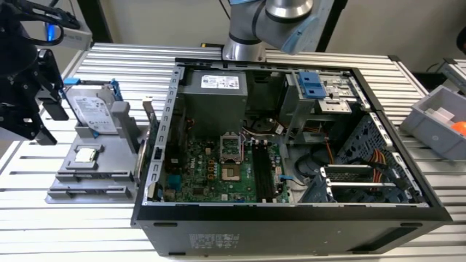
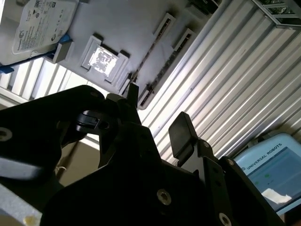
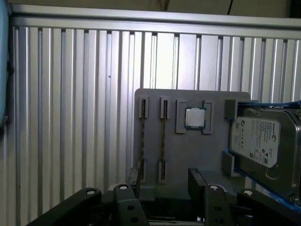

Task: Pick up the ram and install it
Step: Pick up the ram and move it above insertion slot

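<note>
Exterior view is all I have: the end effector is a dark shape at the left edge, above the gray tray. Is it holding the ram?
Observer: No. In the first wrist view the end effector is open, with nothing between its fingers.
Operator: Where is the ram, then?
Observer: The ram stands edge-on in a slot of the tray, beside the CPU.
Operator: Is the end effector touching it?
Observer: No contact shows. In the second wrist view the fingers hang clear of the tray.
</note>
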{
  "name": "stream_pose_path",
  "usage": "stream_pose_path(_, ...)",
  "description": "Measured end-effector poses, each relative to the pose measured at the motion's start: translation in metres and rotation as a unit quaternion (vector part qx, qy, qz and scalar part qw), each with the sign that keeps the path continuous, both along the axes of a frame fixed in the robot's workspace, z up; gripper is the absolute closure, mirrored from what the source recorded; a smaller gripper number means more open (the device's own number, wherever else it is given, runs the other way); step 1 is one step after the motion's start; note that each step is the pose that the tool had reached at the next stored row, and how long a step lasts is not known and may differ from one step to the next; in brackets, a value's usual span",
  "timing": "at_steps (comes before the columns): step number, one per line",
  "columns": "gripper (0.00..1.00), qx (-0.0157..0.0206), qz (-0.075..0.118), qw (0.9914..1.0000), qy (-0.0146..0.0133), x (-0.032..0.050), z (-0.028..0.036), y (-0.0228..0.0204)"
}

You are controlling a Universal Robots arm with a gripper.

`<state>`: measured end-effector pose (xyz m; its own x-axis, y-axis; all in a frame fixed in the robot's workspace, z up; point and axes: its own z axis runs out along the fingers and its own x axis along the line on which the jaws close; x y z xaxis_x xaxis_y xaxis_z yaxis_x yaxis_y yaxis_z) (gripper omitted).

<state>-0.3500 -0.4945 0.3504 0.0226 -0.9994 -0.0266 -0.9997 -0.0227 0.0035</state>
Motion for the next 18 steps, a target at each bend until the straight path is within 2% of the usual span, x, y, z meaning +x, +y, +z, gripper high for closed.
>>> stream_pose_path(18,0.0,-0.0005,0.0,1.0,0.0013,0.0,-0.0111,-0.0001)
